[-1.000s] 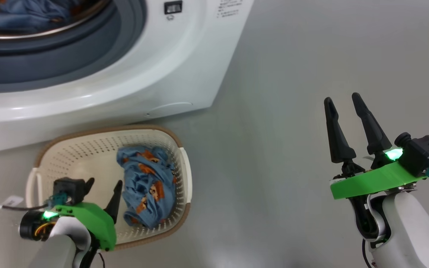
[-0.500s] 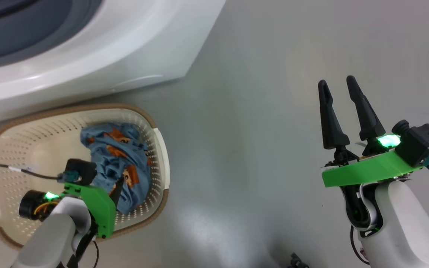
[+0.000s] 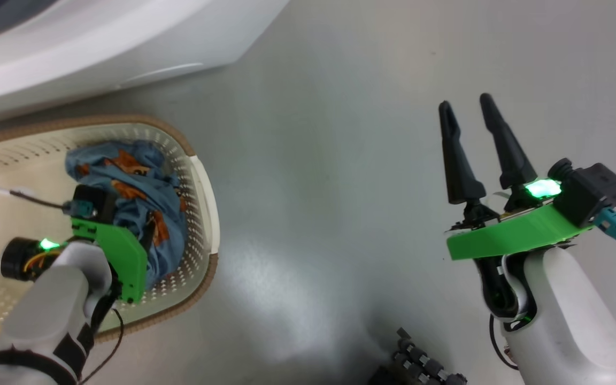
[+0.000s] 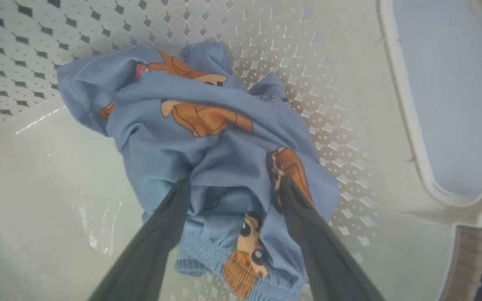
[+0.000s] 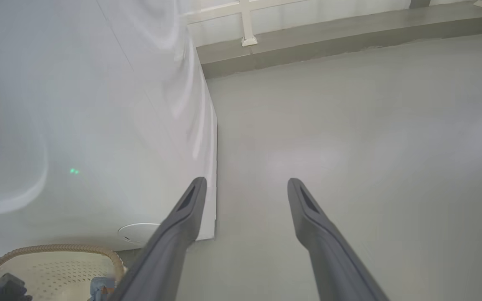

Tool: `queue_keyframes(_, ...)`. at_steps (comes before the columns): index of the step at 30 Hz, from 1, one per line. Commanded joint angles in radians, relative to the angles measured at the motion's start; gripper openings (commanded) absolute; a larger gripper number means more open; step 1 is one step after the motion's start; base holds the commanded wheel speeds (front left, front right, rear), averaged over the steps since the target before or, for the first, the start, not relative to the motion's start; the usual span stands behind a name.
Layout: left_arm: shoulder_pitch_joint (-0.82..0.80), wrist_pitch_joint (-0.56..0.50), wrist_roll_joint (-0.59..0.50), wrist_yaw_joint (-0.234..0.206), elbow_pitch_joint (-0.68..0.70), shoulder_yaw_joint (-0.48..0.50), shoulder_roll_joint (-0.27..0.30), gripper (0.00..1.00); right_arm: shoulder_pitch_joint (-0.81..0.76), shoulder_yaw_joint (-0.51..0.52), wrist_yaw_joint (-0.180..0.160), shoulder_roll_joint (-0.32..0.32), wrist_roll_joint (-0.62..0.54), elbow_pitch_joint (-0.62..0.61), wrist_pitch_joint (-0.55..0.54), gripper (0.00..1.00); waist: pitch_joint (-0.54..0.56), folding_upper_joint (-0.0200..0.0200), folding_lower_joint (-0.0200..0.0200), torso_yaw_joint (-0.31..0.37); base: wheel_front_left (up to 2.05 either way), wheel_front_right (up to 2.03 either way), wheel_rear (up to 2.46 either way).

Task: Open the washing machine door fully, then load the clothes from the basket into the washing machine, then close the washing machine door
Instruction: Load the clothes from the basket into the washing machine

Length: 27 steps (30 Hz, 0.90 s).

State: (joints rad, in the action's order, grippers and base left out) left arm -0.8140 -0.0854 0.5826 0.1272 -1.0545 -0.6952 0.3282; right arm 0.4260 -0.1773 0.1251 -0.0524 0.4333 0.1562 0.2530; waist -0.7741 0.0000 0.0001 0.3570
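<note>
- Washing machine (image 3: 99, 48): white, glossy front, round cover plate low on the panel; far left.
- Basket (image 3: 205, 198): cream, perforated, brown rim band; upright, just near of the machine.
- Clothes (image 4: 207, 138): one crumpled light-blue bundle with orange-brown figures, inside the basket, against its right wall.

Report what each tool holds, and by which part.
Nothing gripped yet. Left tool stands open, fingers straddling a fold of the clothes; right tool open, empty.
</note>
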Motion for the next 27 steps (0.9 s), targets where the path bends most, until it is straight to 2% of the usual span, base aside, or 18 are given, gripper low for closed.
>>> queue_keyframes(1,-0.016,-0.008,0.011,0.003,-0.005,0.009,0.026,1.0,-0.002,-0.028,0.006,0.001,0.01,-0.007,0.009,1.0,-0.04,0.0,-0.0001,0.019,0.0,0.0,0.0)
queue_keyframes(18,-0.136,-0.045,0.051,0.003,-0.118,-0.065,0.052,1.0,0.028,-0.083,0.006,0.002,0.097,0.021,0.009,1.0,-0.144,0.0,-0.0001,0.063,0.0,0.0,0.0)
queue_keyframes(19,-0.141,-0.041,0.052,0.003,-0.124,-0.068,0.052,0.91,0.028,-0.083,0.006,0.002,0.097,0.022,0.009,1.0,-0.145,0.0,-0.0001,0.063,0.0,0.0,0.0)
queue_keyframes(20,-0.144,-0.034,0.053,0.003,-0.131,-0.069,0.051,0.69,0.029,-0.083,0.006,0.002,0.097,0.022,0.009,1.0,-0.144,0.0,-0.0001,0.063,0.0,0.0,0.0)
queue_keyframes(21,-0.147,-0.028,0.055,0.003,-0.137,-0.069,0.049,0.31,0.029,-0.083,0.006,0.002,0.097,0.022,0.009,1.0,-0.142,0.0,-0.0001,0.063,0.0,0.0,0.0)
queue_keyframes(22,-0.149,-0.018,0.057,0.003,-0.142,-0.07,0.046,0.0,0.029,-0.082,0.006,0.002,0.097,0.022,0.009,1.0,-0.14,0.0,-0.0001,0.063,0.0,0.0,0.0)
queue_keyframes(27,-0.15,0.007,0.069,0.003,-0.159,-0.071,0.034,0.0,0.034,-0.082,0.006,0.002,0.095,0.024,0.009,1.0,-0.123,0.0,-0.0001,0.06,0.0,0.0,0.0)
